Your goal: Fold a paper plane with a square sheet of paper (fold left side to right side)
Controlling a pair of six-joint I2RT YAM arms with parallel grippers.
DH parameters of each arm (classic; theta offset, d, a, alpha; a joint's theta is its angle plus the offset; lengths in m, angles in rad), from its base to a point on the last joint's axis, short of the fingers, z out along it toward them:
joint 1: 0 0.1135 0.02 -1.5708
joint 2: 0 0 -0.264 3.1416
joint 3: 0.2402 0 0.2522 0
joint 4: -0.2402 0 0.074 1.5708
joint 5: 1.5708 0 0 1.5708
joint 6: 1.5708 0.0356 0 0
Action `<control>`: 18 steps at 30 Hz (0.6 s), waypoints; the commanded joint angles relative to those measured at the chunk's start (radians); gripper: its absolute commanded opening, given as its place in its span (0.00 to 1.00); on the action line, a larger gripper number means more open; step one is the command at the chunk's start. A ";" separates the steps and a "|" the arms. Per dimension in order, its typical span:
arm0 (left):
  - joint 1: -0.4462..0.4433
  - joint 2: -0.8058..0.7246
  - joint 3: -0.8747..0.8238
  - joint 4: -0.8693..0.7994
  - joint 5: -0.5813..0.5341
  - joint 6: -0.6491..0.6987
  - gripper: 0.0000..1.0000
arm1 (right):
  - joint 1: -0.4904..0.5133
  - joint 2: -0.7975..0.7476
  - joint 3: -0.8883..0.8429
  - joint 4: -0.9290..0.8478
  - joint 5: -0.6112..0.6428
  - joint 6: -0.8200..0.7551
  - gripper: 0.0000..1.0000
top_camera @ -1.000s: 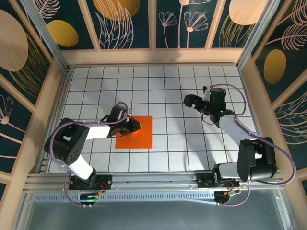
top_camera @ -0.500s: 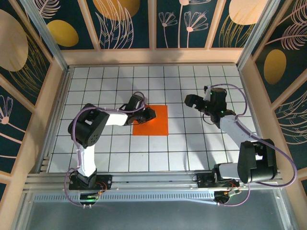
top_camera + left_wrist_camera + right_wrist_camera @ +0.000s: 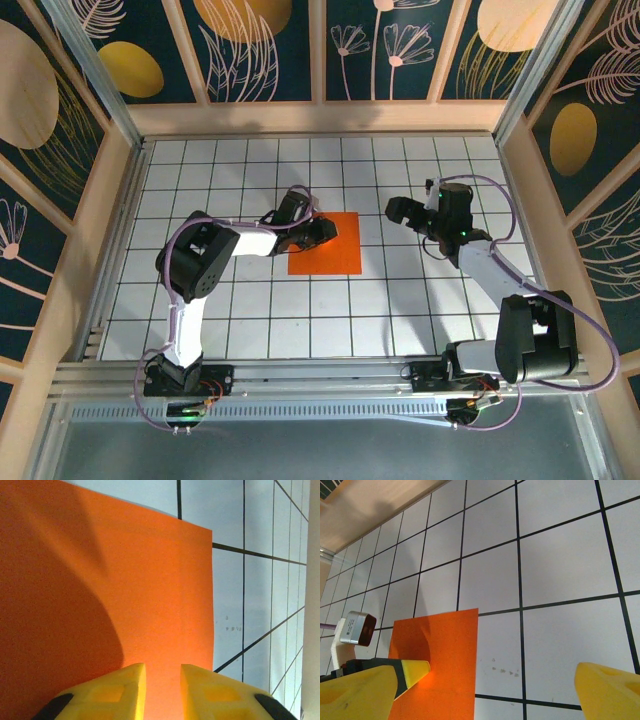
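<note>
Left end effector point(image 3: 328, 232), fingers narrowly parted, is low over the middle of the square bright orange paper sheet point(image 3: 335, 252), which lies flat in the middle of the white gridded counter point(image 3: 250, 160); right end effector point(image 3: 396, 211) hovers nearby, spread wide.

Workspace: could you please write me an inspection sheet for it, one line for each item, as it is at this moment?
surface: white table with black grid lines; a few small dark specks right of the sheet.
job's things: square sheet of paper, orange, lying flat, no fold seen.
clutter: nothing seen.
grippers: left jaws low over the sheet's middle, with a narrow gap between them; whether they touch it cannot be told. Right jaws wide open, holding nothing, above bare table right of the sheet.
cables: purple cables loop along both arms.
surroundings: wooden frame with dark floral panels.
</note>
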State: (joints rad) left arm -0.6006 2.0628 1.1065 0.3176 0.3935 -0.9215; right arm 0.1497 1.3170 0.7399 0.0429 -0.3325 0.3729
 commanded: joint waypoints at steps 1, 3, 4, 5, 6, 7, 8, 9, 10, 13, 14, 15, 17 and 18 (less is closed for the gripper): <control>-0.003 -0.035 -0.007 -0.058 -0.013 0.015 0.32 | -0.002 -0.015 0.014 -0.021 0.009 -0.007 0.90; -0.004 -0.079 0.001 -0.085 -0.032 0.035 0.36 | 0.005 -0.005 0.031 -0.038 0.012 -0.013 0.89; -0.004 -0.105 -0.002 -0.089 -0.039 0.042 0.38 | 0.011 0.003 0.045 -0.049 0.019 -0.019 0.88; -0.004 -0.129 -0.007 -0.091 -0.049 0.048 0.40 | 0.018 0.009 0.057 -0.062 0.027 -0.023 0.88; -0.003 -0.159 -0.014 -0.096 -0.067 0.054 0.42 | 0.026 0.016 0.072 -0.076 0.037 -0.030 0.88; -0.002 -0.190 -0.024 -0.104 -0.091 0.062 0.45 | 0.035 0.026 0.085 -0.087 0.046 -0.034 0.88; -0.001 -0.214 -0.034 -0.114 -0.114 0.069 0.47 | 0.046 0.034 0.097 -0.093 0.054 -0.037 0.88; 0.001 -0.238 -0.046 -0.127 -0.141 0.076 0.48 | 0.060 0.046 0.112 -0.103 0.068 -0.042 0.88; 0.002 -0.265 -0.062 -0.137 -0.159 0.086 0.49 | 0.077 0.063 0.128 -0.116 0.082 -0.050 0.88; 0.008 -0.333 -0.122 -0.160 -0.206 0.105 0.49 | 0.142 0.126 0.186 -0.152 0.128 -0.077 0.88; 0.008 -0.342 -0.140 -0.166 -0.217 0.111 0.48 | 0.166 0.152 0.205 -0.165 0.145 -0.086 0.88; 0.009 -0.377 -0.176 -0.175 -0.228 0.115 0.47 | 0.195 0.187 0.235 -0.181 0.166 -0.099 0.88; 0.009 -0.400 -0.227 -0.183 -0.242 0.117 0.43 | 0.252 0.258 0.290 -0.216 0.215 -0.119 0.89; 0.008 -0.410 -0.255 -0.180 -0.242 0.113 0.41 | 0.282 0.298 0.326 -0.233 0.238 -0.130 0.89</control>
State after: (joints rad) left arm -0.6003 1.6657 0.9192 0.2012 0.1970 -0.8295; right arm 0.3710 1.5402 0.9947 -0.1112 -0.1852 0.2955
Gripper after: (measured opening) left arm 0.416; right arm 0.890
